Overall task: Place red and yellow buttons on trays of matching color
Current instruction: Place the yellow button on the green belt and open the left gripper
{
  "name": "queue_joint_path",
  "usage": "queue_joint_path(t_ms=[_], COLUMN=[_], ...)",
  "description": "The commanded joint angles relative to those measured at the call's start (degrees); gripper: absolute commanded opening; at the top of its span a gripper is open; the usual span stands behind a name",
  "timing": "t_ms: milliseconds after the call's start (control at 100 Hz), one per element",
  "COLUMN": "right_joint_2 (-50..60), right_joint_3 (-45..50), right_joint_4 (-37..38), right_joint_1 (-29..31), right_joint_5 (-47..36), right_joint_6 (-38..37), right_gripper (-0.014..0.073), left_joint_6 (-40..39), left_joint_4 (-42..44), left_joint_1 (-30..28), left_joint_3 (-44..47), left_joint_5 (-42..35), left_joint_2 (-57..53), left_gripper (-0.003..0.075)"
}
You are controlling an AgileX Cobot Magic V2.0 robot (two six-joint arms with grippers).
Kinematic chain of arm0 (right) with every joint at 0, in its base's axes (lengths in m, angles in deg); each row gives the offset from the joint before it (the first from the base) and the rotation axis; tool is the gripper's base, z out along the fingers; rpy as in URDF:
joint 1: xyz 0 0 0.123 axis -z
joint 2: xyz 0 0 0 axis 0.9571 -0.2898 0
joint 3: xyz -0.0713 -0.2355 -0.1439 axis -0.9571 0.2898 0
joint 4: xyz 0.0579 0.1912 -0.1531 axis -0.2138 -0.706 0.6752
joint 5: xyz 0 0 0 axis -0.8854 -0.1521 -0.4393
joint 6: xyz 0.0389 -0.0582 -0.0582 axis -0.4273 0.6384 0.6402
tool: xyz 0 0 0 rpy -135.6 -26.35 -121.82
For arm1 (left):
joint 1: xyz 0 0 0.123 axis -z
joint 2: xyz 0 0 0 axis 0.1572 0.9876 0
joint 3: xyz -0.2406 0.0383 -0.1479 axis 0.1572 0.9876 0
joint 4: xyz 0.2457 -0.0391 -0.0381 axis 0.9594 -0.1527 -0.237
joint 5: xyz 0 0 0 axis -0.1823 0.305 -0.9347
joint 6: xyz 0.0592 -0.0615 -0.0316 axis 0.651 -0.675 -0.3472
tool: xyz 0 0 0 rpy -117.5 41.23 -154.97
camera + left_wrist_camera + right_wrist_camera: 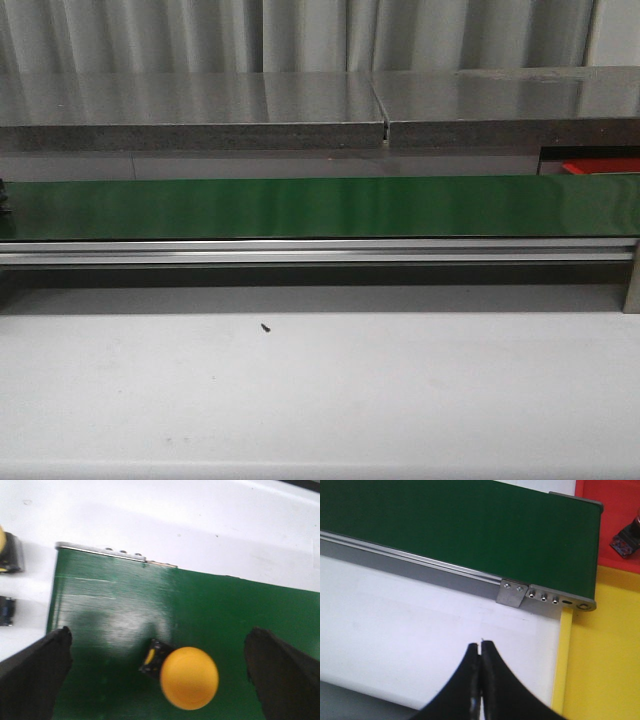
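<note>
Glossy green conveyor belt (pixel 320 207), smooth, with soft sheen and pale glare streaks. Brushed silver metal rail (pixel 320 250) along its edge; bare metal bracket (pixel 513 593) with small screws at the belt end. Matt white tabletop (pixel 320 400), faintly speckled. Smooth, shiny yellow plastic button (pixel 189 678) on a black base. Matt black left hand (pixel 155 680) and right hand (pixel 480 680). Flat, even-toned yellow tray (pixel 605 655) and red tray (pixel 615 520). Grey cloth curtain (pixel 300 35), softly pleated.

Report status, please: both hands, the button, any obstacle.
Left hand open over yellow button on green belt. Right hand shut, empty. No obstacle seen.
</note>
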State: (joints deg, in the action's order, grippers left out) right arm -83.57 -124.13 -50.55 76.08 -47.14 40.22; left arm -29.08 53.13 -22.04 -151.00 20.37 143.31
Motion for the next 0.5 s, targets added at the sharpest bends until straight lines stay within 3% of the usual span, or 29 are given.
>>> queue_joint_path(t_ms=[0,290,490], right_joint_2=[0.5,0.5,0.5], right_joint_3=[-1.5,-1.5,-1.5], right_joint_4=[-0.4,-0.4,-0.4], right_joint_1=[0.1,0.1,0.1], right_joint_5=[-3.2,-3.2,-3.2], right_joint_6=[0.2,0.2,0.2], right_gripper=[-0.0068,-0.0068,-0.0068], left_joint_6=[-0.5,-2.1,-2.1], left_joint_4=[2.3,6.3,7.6], left_joint_1=[-3.0,-15.4,-20.4], left_joint_3=[-1.5,3.1,5.9], left_joint_5=[0.7,0.7,-2.1], left_joint_2=[-3.3,-3.1,-2.6], left_gripper=[0.0671,0.0671,0.0671])
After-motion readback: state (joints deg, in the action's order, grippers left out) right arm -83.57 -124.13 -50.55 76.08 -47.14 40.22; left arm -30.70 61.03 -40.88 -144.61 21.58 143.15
